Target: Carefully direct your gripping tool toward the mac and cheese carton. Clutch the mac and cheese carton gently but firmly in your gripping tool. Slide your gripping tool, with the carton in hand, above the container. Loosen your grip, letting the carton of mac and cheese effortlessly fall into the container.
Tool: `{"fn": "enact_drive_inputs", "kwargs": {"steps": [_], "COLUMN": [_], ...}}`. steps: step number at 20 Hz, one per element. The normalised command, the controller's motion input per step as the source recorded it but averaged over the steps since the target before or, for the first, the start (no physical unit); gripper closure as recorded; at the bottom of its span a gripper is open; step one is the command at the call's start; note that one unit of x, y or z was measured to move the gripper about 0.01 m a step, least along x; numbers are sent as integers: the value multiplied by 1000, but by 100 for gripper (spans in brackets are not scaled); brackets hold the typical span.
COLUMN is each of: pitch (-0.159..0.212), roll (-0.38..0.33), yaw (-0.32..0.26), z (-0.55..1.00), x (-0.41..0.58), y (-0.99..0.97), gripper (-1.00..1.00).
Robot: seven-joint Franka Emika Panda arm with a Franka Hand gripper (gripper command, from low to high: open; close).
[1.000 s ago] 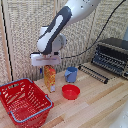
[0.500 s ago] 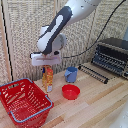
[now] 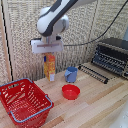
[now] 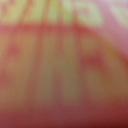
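The mac and cheese carton is a tall orange-yellow box with a pale bottom, upright to the exterior view's left of the blue cup. My gripping tool is directly on top of it, with the short dark fingers closed on the carton's top. The carton's bottom appears a little above the table. The wrist view is filled with the carton's blurred yellow and red print, very close. The red lattice basket with a blue-grey handle stands at the front, on the exterior view's left, below and left of the carton.
A blue cup stands just right of the carton. A small red bowl sits in front of the cup. A dark toaster oven with a pulled-out rack is at the exterior view's right.
The gripping tool has risen, and the carton has come up with it. The basket, cup and bowl have not moved.
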Motion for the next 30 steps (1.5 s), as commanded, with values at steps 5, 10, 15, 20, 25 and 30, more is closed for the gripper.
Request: {"fn": "enact_drive_inputs", "kwargs": {"steps": [5, 10, 15, 20, 25, 30], "pitch": [111, 96, 77, 28, -4, -17], "roll": [84, 109, 86, 0, -9, -34], "yaw": [32, 39, 14, 17, 14, 65], "z": [775, 707, 501, -6, -412, -620], "x": [-6, -11, 15, 58, 14, -59], "y": [515, 707, 844, 964, 955, 765], "gripper": [100, 100, 100, 100, 100, 100]}}
